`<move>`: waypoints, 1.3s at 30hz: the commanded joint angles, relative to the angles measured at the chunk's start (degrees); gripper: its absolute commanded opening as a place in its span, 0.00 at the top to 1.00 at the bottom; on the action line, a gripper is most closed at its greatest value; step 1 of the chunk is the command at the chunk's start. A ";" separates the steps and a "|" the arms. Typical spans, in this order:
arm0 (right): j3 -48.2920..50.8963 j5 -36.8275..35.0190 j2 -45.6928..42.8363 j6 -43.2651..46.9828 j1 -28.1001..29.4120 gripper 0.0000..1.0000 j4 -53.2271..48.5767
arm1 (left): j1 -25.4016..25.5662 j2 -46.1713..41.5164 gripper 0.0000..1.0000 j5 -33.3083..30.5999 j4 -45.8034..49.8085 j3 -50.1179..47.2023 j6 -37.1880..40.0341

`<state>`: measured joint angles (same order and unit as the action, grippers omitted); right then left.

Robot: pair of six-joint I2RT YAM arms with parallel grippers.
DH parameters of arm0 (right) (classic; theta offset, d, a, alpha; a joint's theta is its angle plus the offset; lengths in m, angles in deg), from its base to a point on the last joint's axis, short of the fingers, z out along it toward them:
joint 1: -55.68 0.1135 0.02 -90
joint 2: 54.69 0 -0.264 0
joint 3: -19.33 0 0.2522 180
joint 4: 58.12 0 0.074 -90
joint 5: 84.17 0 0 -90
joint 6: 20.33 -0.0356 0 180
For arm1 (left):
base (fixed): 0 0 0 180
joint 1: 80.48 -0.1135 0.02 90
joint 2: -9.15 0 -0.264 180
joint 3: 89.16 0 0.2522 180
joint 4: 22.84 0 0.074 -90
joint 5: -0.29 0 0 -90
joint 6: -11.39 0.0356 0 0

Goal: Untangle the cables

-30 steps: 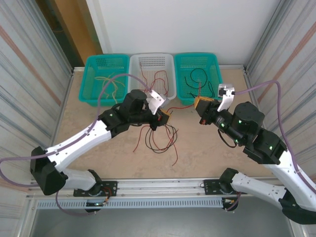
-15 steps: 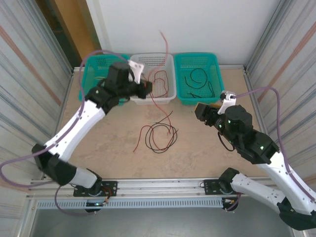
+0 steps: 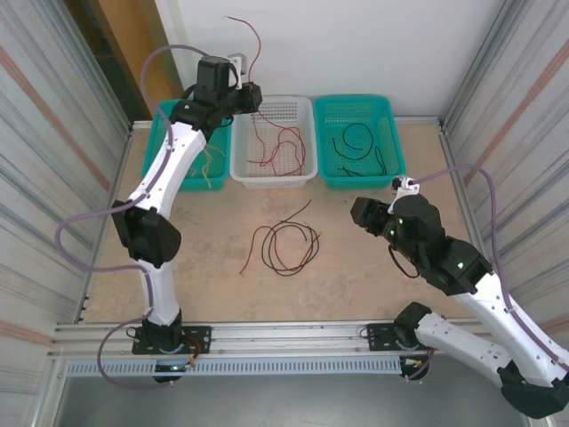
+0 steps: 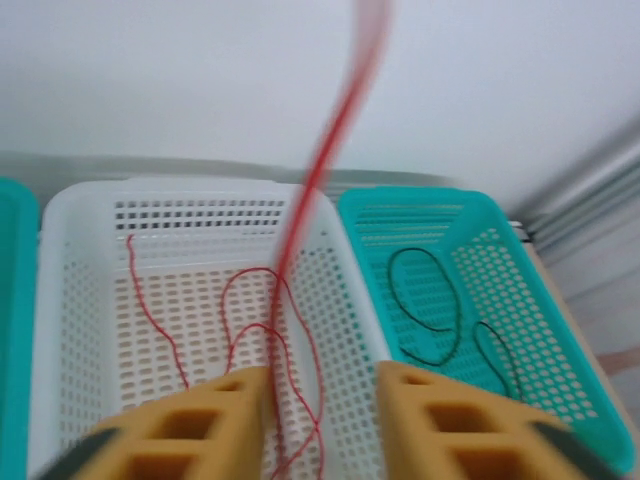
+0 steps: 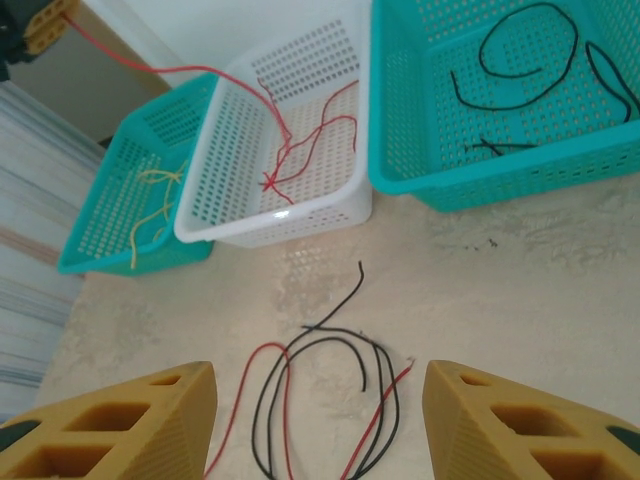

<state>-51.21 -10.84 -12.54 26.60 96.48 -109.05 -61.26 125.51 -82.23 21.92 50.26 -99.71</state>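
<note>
Top view
- Left pincer (image 3: 253,96): raised high over the white basket (image 3: 271,178), far from the table (image 3: 204,267).
- Red wire (image 3: 257,44): rises above this pincer and also hangs below it into the white basket.
- Tangle (image 3: 286,245): red and black loops lying on the table, well below and nearer than the left pincer.
- Right pincer (image 3: 357,212): also raised, with the tangle near its left side. This arm is clearly the nearer one.

Left wrist view
- Left pincer (image 4: 320,375): jaws parted, the gap wider than the wire.
- Red wire (image 4: 330,150): blurred, running lengthwise through the gap close to one finger. Contact with a pad cannot be told.
- White basket (image 4: 200,210): straight ahead and below, with red strands inside.

Right wrist view
- Right pincer (image 5: 318,370): jaws wide apart, nothing between them.
- Tangle (image 5: 335,340): just ahead, in line with the gap.
- Long axis: judged to run from the pincer toward the white basket (image 5: 290,225).
- Red wire (image 5: 150,68): far ahead, slanting down into that basket.
- Judgement: the next grasp suits the right arm.
</note>
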 commanded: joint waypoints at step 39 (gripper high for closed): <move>-2.32 10.38 53.26 -4.96 -3.22 0.55 28.60 | 3.49 -58.49 0.51 11.09 -0.71 -79.88 -11.82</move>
<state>-52.45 1.92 39.50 22.53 93.26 -89.46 -58.39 67.43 -72.65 23.06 -29.25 -109.99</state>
